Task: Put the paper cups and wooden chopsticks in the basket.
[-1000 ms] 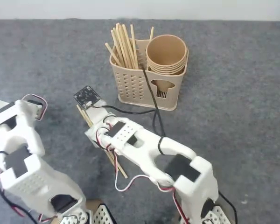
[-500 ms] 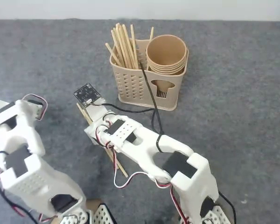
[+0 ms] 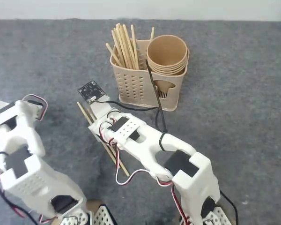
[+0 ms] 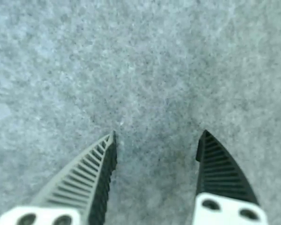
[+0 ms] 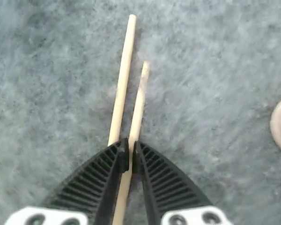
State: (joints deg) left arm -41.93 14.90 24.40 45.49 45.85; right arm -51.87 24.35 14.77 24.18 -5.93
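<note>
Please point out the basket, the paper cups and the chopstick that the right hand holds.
basket (image 3: 131,87), high view, perforated front wall.
paper cups (image 3: 167,49), high view, inside of the top cup.
chopstick (image 5: 139,99), right wrist view, bare shaft.

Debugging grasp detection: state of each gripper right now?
Left gripper: open, holding nothing.
Right gripper: jaws shut on one wooden chopstick; a second chopstick lies beside it, outside the jaws.
</note>
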